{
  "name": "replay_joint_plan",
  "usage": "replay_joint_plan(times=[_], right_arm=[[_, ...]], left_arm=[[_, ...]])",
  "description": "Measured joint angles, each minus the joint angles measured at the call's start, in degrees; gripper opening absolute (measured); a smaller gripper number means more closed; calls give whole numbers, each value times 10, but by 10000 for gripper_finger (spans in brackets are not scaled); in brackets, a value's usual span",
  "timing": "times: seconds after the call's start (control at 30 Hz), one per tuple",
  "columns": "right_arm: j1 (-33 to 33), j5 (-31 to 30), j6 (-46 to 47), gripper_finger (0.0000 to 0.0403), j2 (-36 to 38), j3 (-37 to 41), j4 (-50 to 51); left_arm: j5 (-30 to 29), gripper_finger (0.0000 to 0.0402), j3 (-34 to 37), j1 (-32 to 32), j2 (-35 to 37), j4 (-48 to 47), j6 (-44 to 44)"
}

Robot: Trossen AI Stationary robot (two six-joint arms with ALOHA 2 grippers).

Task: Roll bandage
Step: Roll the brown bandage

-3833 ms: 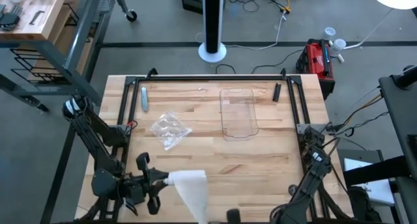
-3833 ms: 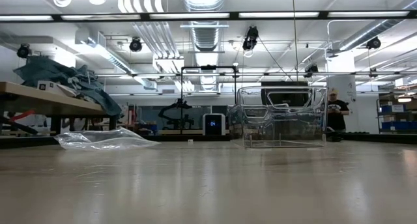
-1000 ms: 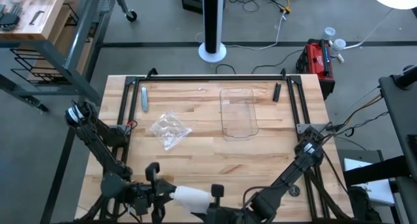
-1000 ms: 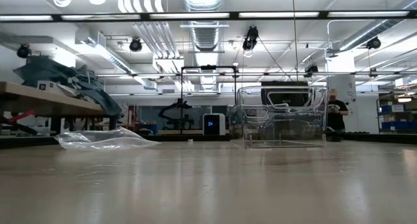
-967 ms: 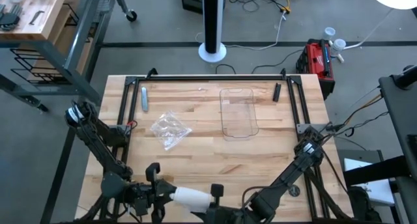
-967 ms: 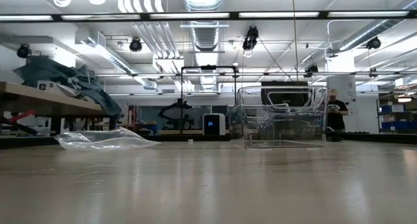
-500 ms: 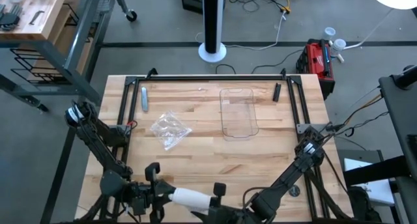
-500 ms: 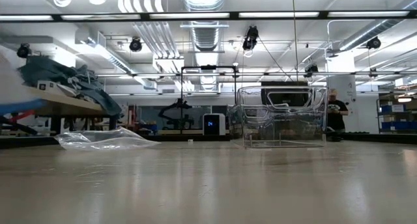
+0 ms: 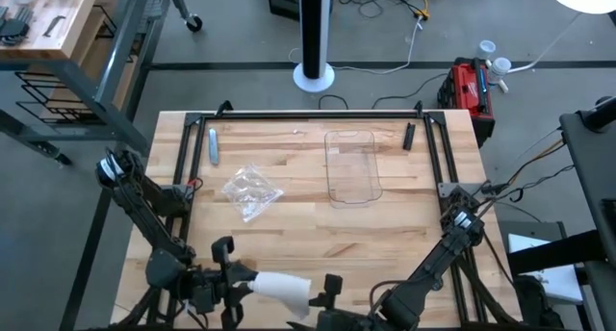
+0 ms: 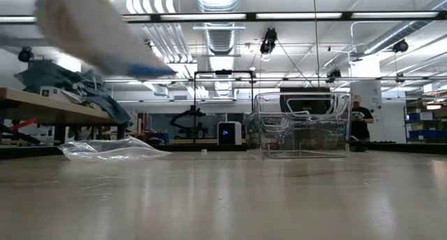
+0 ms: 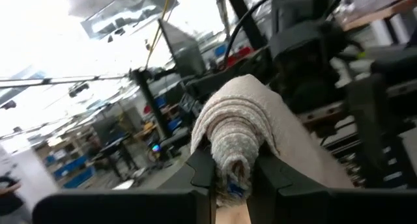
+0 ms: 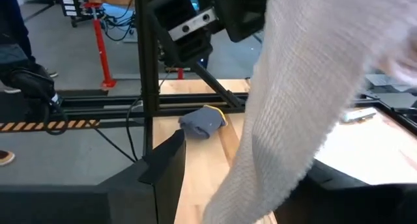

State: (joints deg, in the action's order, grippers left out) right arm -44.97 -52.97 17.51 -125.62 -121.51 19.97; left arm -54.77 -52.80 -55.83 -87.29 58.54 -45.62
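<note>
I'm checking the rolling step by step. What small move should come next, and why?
Probably the right gripper should close on the loose free end of the bandage and take up slack. The left gripper already pinches the rolled end between its fingers, while the strip hangs loose past the right wrist camera, near the table's front edge.

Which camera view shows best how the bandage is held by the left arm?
The left wrist view: the bandage sits as a rolled end clamped between the left gripper jaws. The high view shows it small at the table's near edge, the right wrist view only a hanging strip, the low view a blur.
</note>
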Motion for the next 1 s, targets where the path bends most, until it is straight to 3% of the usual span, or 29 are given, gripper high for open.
replay_joint_plan(times=[0.7, 0.9, 1.0], right_arm=[[-33, -16, -10, 181, 14, -1, -15], [-21, 54, 4, 180, 5, -1, -15], [-7, 55, 12, 181, -7, 1, -14]], left_arm=[[29, 36, 0, -35, 1, 55, -52], [28, 36, 0, -45, 1, 65, -72], [25, 36, 0, -45, 1, 64, -74]])
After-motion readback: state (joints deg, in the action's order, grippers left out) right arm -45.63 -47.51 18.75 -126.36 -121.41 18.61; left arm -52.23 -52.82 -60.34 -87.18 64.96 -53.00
